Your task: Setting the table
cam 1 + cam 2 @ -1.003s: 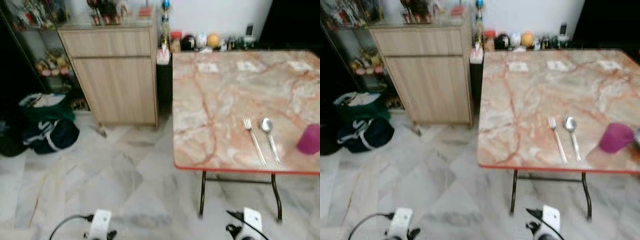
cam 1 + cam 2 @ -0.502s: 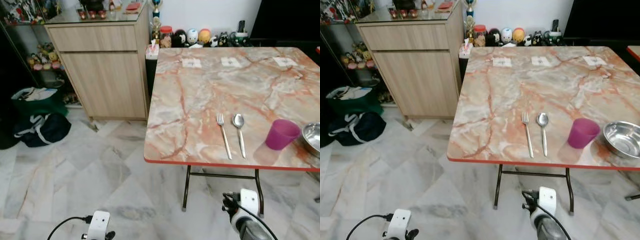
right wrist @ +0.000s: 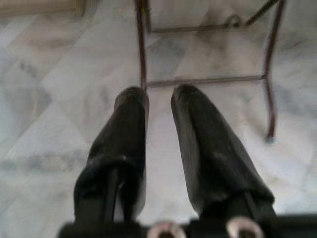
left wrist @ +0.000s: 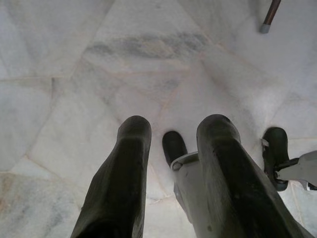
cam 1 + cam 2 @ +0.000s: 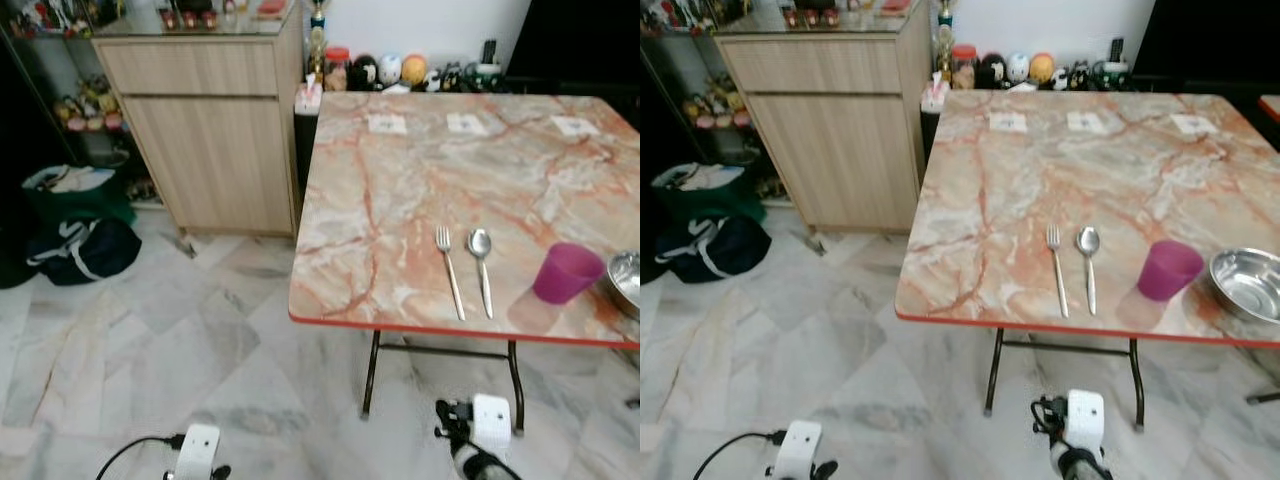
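Note:
A marble-patterned table with a red edge stands ahead on the right. Near its front edge a fork and a spoon lie side by side. A purple cup stands to the right of them, and to its right a steel bowl. Both arms hang low in front of the table. My left gripper is open over the floor with nothing between its fingers. My right gripper is open and points at the table's legs, also holding nothing.
A wooden cabinet stands left of the table, with dark bags on the floor beside it. Small figurines line the wall behind the table. Three paper cards lie along the table's far side. Marble floor is open on the left.
The camera has swung to the right, bringing more of the cup and the bowl into view. Nothing on the table has moved. My right wrist has risen slightly.

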`<state>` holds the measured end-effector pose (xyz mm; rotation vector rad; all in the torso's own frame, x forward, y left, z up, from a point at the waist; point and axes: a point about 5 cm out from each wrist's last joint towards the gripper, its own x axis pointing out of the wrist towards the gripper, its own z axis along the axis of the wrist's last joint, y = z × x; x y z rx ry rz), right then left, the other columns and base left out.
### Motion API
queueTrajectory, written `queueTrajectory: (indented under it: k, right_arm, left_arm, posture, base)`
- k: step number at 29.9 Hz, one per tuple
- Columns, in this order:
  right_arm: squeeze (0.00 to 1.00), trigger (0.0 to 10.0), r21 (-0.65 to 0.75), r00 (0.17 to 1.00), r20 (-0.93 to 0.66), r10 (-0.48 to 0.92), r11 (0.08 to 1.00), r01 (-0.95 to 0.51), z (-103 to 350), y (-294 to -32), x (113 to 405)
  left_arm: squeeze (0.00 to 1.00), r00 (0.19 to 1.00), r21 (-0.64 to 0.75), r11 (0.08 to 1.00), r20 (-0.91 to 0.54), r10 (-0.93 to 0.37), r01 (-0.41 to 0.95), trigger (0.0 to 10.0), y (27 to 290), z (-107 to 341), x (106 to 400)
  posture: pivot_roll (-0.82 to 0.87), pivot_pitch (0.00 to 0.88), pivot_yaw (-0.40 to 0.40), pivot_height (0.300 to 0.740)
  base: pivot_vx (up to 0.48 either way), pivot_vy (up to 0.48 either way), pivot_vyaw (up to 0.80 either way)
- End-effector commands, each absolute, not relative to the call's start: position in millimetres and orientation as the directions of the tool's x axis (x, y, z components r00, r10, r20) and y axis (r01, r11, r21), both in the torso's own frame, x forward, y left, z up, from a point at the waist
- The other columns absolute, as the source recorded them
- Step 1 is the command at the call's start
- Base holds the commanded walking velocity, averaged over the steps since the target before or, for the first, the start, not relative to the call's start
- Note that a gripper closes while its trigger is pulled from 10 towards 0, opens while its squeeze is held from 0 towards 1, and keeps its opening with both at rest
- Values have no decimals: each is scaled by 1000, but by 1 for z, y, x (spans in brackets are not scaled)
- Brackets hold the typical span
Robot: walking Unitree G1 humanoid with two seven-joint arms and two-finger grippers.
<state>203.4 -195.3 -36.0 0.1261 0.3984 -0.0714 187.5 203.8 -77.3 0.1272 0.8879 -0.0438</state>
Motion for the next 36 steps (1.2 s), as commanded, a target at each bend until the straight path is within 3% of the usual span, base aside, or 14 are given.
queueTrajectory:
  k: [1, 7, 11, 21, 36]
  right_arm:
    - [0, 10000, 59, 961, -271, -43, 996, 62, -13, -198, 211]
    - [0, 10000, 20, 991, -130, -8, 1000, 11, 23, -192, 204]
    - [0, 10000, 15, 996, -74, -56, 998, 58, 40, -199, 208]
    - [0, 10000, 75, 991, 54, -122, 990, 118, 96, -212, 274]
    - [0, 10000, 112, 998, -3, -61, 992, 61, 95, -197, 278]
  left_arm:
    - [0, 622, 96, 991, -783, 19, 91, 10000, 206, -79, 184]
    - [0, 618, 94, 991, -786, 17, 93, 10000, 205, -80, 182]
    - [0, 617, 93, 991, -787, 15, 95, 10000, 204, -80, 181]
    - [0, 634, 93, 994, -772, 40, 51, 10000, 210, -76, 187]
    - [0, 625, 85, 995, -780, 40, 43, 10000, 210, -78, 184]
  posture:
    - [-84, 35, -35, 740]
    - [-87, 26, -42, 740]
    - [-94, 19, -36, 740]
    - [-76, 32, -32, 740]
    - [-78, 48, -27, 740]
  base:
    - [0, 0, 0]
    - [0, 0, 0]
    - [0, 0, 0]
    - [0, 0, 0]
    - [116, 0, 0]
